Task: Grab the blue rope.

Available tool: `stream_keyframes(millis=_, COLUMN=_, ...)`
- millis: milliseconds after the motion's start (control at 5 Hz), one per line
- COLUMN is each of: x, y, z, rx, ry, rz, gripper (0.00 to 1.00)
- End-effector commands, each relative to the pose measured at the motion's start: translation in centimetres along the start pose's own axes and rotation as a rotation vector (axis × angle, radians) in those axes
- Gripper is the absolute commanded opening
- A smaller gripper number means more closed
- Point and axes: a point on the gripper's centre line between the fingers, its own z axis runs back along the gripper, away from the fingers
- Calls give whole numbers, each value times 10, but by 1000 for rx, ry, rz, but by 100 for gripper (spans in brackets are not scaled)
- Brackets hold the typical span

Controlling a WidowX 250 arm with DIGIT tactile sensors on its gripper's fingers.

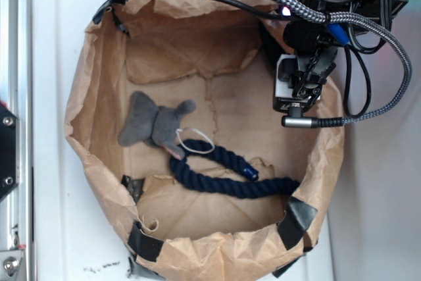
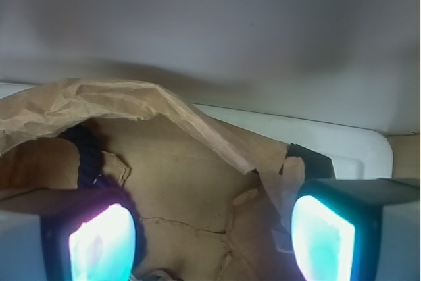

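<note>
Exterior view: blue rope (image 1: 227,179) curved on paper bin (image 1: 197,241) floor, beside plush elephant (image 1: 156,123).
Wrist view: gripper (image 2: 212,241) fingers spread wide, apparently empty.

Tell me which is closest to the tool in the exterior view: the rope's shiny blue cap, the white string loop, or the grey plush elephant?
From the tool:
1. Shiny blue end cap, below-left.
2. White string loop, further left.
3. Grey plush elephant, farthest left.

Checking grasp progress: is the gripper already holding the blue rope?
No. The gripper hangs near the bin's right side, apart from the blue rope, which lies on the paper floor.
</note>
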Motion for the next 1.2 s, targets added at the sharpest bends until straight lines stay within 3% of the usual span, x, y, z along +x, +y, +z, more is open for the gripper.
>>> stream_keyframes(millis=0, x=9, y=-17, z=9, rx=-3, ry=-58, rz=-212, gripper=100)
stream_keyframes(millis=400, x=20, y=-11, z=5, rx=11, ry=-43, rz=-297, gripper=100)
stream_keyframes(millis=1000, x=-10, y=-18, z=33, rx=60, ry=-97, rz=-328, gripper=100)
